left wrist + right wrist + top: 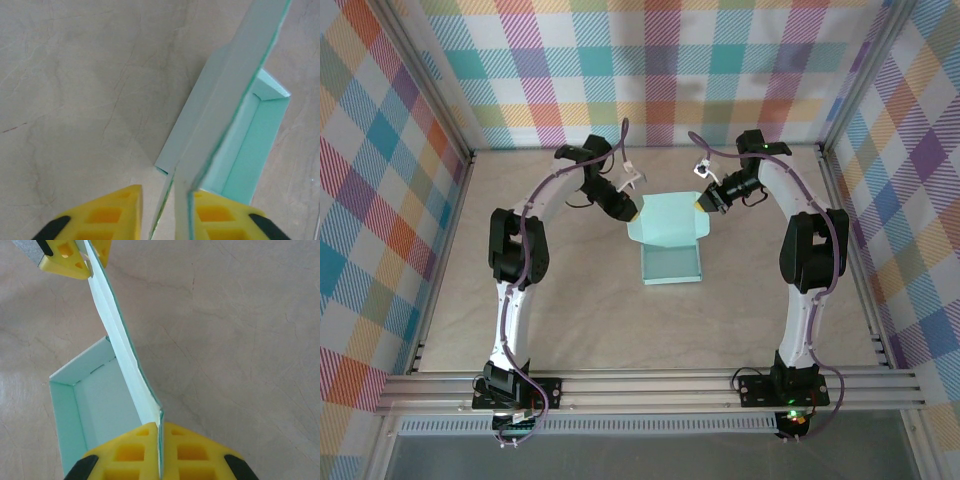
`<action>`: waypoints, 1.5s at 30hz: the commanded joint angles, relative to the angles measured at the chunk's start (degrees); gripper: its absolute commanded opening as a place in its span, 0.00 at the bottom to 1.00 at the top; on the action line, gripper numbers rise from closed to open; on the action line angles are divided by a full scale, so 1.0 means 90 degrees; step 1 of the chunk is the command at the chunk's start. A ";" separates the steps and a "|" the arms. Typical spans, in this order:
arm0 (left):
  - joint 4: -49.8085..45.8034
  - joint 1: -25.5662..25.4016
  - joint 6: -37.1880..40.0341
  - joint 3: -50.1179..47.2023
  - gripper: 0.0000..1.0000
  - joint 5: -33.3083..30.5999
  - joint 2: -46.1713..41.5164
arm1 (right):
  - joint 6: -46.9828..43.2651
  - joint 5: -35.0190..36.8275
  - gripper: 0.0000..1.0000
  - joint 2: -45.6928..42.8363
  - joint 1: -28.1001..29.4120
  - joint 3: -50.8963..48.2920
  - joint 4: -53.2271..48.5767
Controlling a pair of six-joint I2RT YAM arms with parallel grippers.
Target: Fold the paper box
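Note:
The paper box (pixel 670 262) is pale mint-green card lying mid-table as a shallow open tray, with a wide panel standing up along its far side. My left gripper (pixel 632 212) straddles the left end of that panel. In the left wrist view, the panel (pixel 225 115) runs between the yellow fingers (pixel 100 217); the right one touches it and the left one stands a little off. My right gripper (pixel 160 427) is shut on the panel's right end, with the tray (pixel 100 395) to its left. The left gripper (pixel 91 265) shows at the panel's far end.
The beige tabletop (pixel 570 310) is ringed by plaid walls (pixel 380 200) on the left, back and right. Aluminium rails (pixel 650 385) carrying the arm bases cross the near edge. Both arms arch inward over the far half of the table.

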 commanded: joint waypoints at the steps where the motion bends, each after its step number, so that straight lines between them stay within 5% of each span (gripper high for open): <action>1: -0.0271 -0.0057 0.0138 0.0189 0.20 0.0111 0.0049 | -0.0096 -0.0226 0.04 -0.0053 0.0047 0.0178 -0.0156; 8: -0.0356 -0.0052 0.0200 0.0176 0.00 -0.0013 0.0002 | -0.0042 -0.0184 0.05 -0.0048 0.0047 0.0189 -0.0127; 18: 0.0390 -0.0128 0.0253 -0.0530 0.00 -0.0364 -0.0575 | 0.0041 0.0164 0.29 -0.0408 0.0045 -0.0190 0.0277; 35: 0.0651 -0.0189 0.0931 -0.0998 0.00 -0.0318 -0.0810 | -0.0749 0.0842 0.31 -0.0224 0.0137 -0.0064 -0.0373; 45: 0.0558 -0.0189 0.0960 -0.0950 0.00 -0.0317 -0.0793 | -0.0844 0.0878 0.18 0.0039 0.0173 0.0187 -0.0650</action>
